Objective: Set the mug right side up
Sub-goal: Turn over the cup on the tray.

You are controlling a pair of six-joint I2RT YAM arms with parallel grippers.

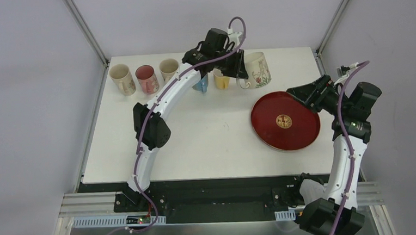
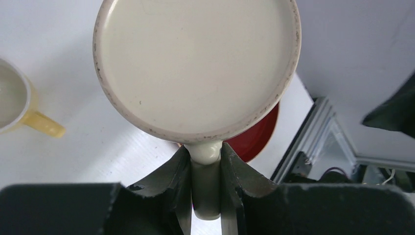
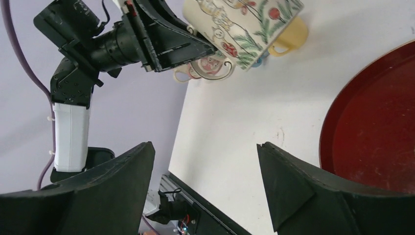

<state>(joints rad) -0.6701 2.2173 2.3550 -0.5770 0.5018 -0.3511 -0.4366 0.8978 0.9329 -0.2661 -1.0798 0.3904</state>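
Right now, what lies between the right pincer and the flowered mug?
Just bare table between the right pincer and mug, clearest in the right wrist view; the red plate sits aside.

The cream mug point(image 1: 258, 69) bears green sprigs and red berries; the red plate point(image 1: 266, 120) has a gold centre.

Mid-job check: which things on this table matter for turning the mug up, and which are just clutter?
In the job:
- floral mug, clamped by its handle
- left gripper, shut on that handle
- right gripper, open, holding nothing

Just lying about:
- red plate
- yellow mug
- blue mug
- three mugs at the back left
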